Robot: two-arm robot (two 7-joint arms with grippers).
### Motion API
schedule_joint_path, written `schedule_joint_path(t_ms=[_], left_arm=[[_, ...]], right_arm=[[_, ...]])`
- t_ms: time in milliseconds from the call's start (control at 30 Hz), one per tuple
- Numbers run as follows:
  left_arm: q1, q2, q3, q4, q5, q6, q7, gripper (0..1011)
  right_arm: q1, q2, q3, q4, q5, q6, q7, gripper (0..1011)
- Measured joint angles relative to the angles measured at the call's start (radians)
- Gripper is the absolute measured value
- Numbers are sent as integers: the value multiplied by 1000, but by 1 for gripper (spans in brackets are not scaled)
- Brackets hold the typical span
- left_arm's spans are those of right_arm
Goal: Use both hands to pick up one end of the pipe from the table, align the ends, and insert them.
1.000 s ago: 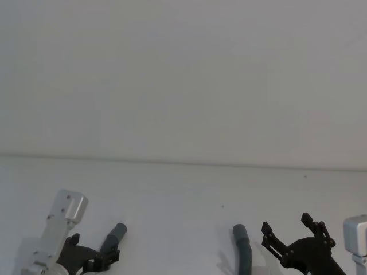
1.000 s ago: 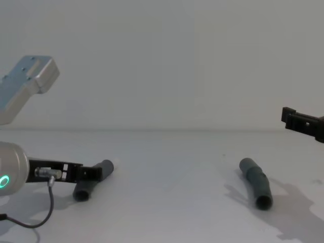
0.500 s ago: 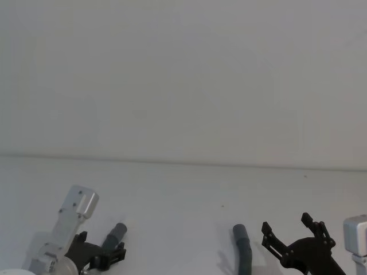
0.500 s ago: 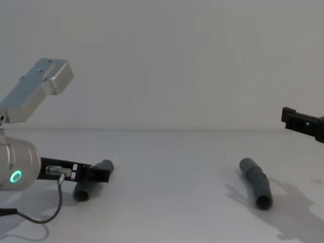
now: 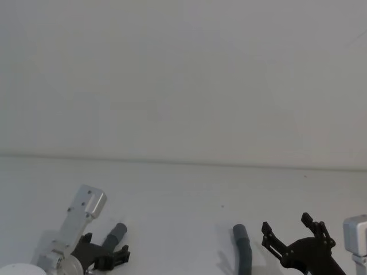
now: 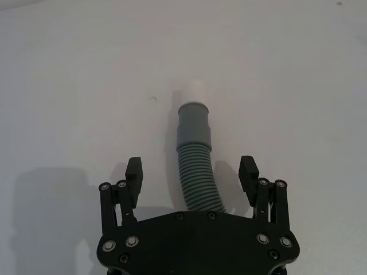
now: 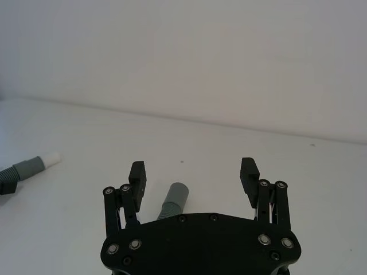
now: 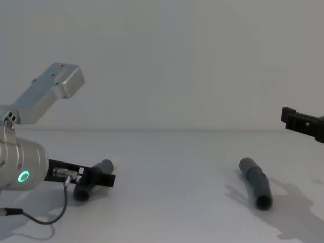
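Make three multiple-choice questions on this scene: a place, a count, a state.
1. Where does the hose piece with the white tip lie?
A) between the fingers of the left gripper
B) lifted in the air
C) inside the other piece
2. How many hose pieces are on the table?
A) one
B) two
C) three
3. State of the right gripper?
A) shut on a hose
B) shut, empty
C) open, empty
Key: 1A, the left wrist view shows a finger on each side of it; 2B, the chest view shows it and a plain grey hose piece; 3C, its fingers stand apart, gripping nothing.
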Motion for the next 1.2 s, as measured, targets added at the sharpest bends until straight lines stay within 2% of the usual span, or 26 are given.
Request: schedule_joint_path(t_ms=[433,533,733,767,1067,1200], left_arm=[[-11,-8,3,12,11,14,-6,981],[-12,-10,4,14,12,16,-7,920],[-14,-12,5,17,15,18,-8,731],[-14,-12,5,17,15,19,-9,731],[-16,-13,5,18,16,20,-9,402],[-16,-13,5,19,17,20,-10,295]], right_arm=[[0,0,0,0,0,0,0,1000],[0,0,0,0,0,0,0,1000],[0,0,0,0,0,0,0,1000],[0,0,0,0,0,0,0,1000],[0,0,0,0,0,0,0,1000],[0,0,0,0,0,0,0,1000]])
